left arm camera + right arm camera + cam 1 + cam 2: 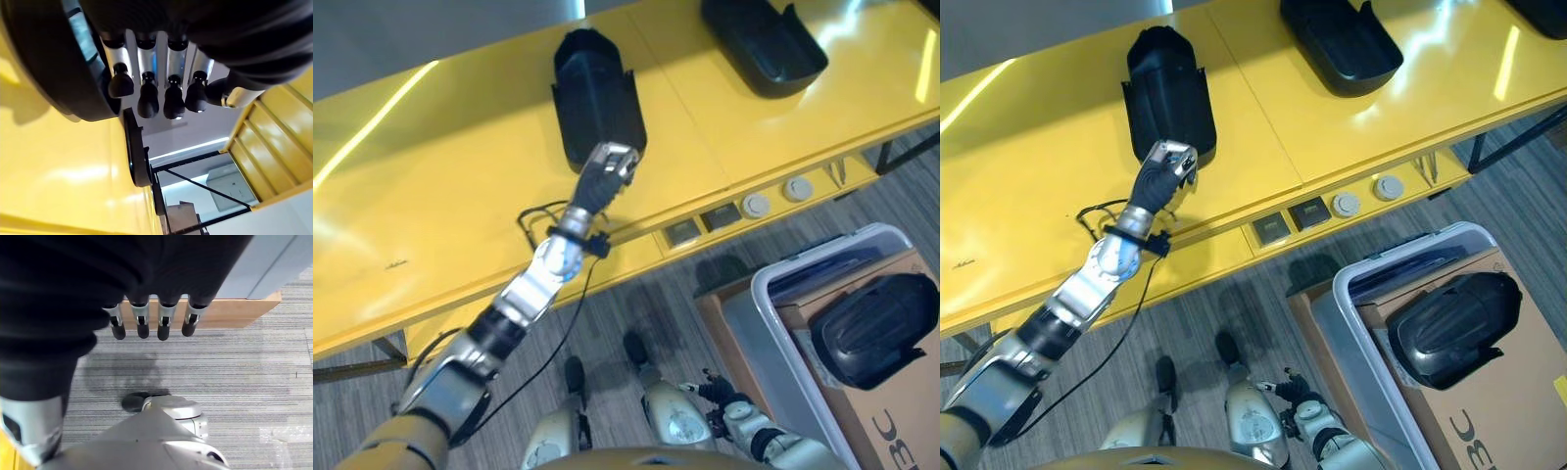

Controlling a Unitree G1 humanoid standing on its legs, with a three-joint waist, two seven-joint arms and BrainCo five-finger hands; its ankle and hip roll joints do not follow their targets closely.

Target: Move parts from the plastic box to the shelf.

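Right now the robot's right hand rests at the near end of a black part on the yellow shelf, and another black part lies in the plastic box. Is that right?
No: the left hand is at the black part on the yellow shelf, as the left eye view shows. Another black part does lie in the plastic box.

Yellow shelf [460,196], glossy top, seam running front to back just right of the left robot hand [607,166]. Three black parts lie directly on it: one black part [595,93] immediately beyond the robot hand's fingertips, and two more black parts [764,41] well to the robot hand's right, further back. Grey striped carpet floor [617,304] below the shelf's front edge carries a clear plastic box [773,323] to the robot hand's lower right, with another black part [876,328] inside.
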